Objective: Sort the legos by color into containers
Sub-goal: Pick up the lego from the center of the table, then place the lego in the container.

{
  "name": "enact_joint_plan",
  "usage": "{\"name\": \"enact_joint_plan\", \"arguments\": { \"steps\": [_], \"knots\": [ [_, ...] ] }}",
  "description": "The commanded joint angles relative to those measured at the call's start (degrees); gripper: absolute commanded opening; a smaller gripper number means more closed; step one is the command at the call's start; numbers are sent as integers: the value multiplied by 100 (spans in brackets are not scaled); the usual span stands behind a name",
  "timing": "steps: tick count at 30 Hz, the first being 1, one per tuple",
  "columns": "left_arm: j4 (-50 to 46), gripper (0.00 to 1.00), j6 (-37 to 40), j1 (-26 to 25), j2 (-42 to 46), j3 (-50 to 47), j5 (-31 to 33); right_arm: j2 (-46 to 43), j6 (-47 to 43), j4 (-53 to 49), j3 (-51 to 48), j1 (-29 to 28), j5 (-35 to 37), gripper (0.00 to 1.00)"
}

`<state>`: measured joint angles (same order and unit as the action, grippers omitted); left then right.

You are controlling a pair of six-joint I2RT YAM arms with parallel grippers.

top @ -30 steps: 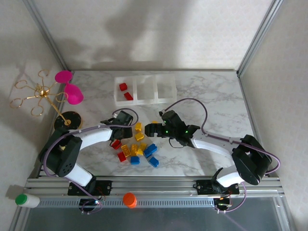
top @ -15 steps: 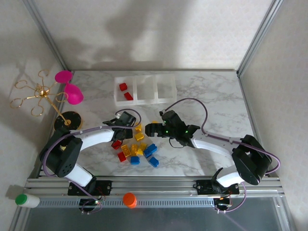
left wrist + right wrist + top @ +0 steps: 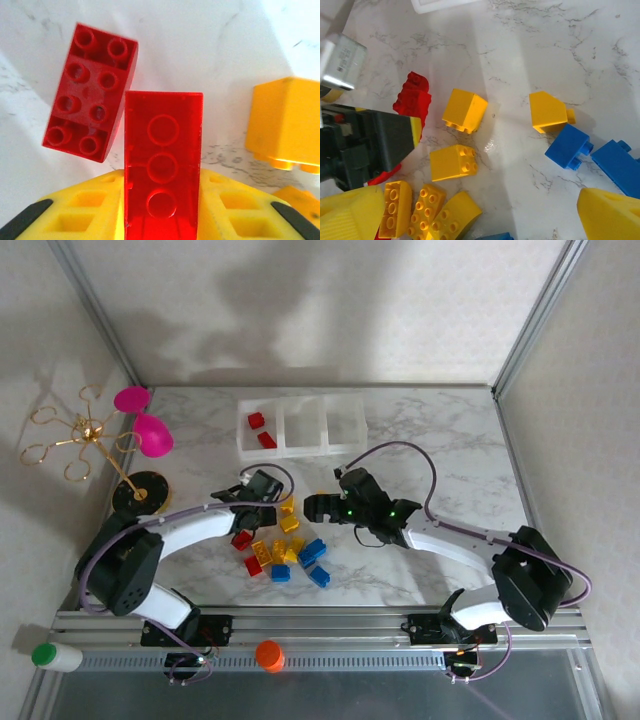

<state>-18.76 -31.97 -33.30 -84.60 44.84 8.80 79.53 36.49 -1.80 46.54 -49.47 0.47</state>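
Note:
My left gripper [image 3: 262, 508] is shut on a long red brick [image 3: 162, 165], which stands clamped between its yellow pads [image 3: 80, 210] just over the marble. A second red brick [image 3: 90, 92] lies on the table just beyond it, and a yellow one [image 3: 287, 127] lies to the right. My right gripper [image 3: 318, 508] hangs open above the pile of legos [image 3: 285, 550], its fingertips [image 3: 610, 215] spread over several yellow bricks [image 3: 452, 162] with blue ones [image 3: 567, 147] to the right. The containers [image 3: 300, 427] stand at the back, and two red bricks [image 3: 261, 430] lie in the left bin.
A gold wire stand [image 3: 85, 430] with pink goblets [image 3: 150, 435] is at the far left. On the front rail sit an orange cap [image 3: 269, 653] and a green-capped bottle [image 3: 55, 655]. Bare marble lies between the pile and the bins.
My left gripper has edged slightly toward the pile and its arm's elbow has shifted a little left. The right arm's elbow has shifted slightly right, while its gripper stays over the pile.

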Motion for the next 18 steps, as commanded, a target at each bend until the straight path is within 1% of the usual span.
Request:
{"name": "enact_joint_plan", "arguments": {
  "steps": [1,5,9,13,18],
  "knots": [
    [-259,34,19,-40,383,413,283,-221,-217,-118,267,94,107,99],
    [-375,35,101,91,408,914,567,-254,-319,-122,462,338,93,99],
    [-344,35,195,371,88,1576,561,-172,-421,0,638,570,-6,99],
    [-282,35,317,698,-512,2308,546,-52,-476,-4,785,741,-119,99],
    [-154,35,574,1007,-1564,3302,524,-24,-512,80,729,839,-223,99]
  ]
}}
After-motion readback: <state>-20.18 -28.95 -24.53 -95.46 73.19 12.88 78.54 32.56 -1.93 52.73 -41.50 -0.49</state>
